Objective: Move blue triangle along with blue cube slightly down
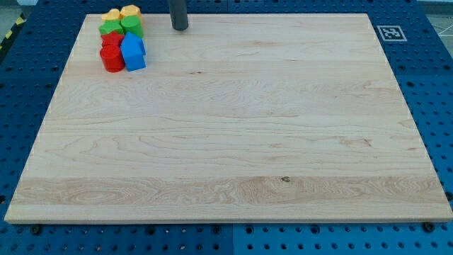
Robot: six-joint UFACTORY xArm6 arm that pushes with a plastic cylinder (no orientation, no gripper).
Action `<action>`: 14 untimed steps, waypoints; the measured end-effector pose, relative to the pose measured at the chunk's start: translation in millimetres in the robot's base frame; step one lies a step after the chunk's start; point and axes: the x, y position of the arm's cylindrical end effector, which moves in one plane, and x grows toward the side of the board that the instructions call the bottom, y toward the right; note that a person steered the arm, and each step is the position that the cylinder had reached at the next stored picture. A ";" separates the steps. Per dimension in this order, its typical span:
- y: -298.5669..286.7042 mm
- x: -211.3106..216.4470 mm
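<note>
The blocks sit packed in a cluster at the view's top left of the wooden board [226, 127]. The blue triangle [132, 44] and the blue cube [134, 58] touch each other on the cluster's right side, the cube below the triangle. My tip [180, 27] is at the view's top, to the right of the cluster and a little above the blue blocks, apart from them.
In the same cluster are two red blocks [111, 58], one red block [112, 40] above the other, two green blocks [110, 28] [132, 25] and two yellow blocks [110, 15] [130, 11] at the top. A black-and-white marker [390, 32] sits at the board's top right corner.
</note>
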 end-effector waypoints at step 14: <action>-52.2 54.3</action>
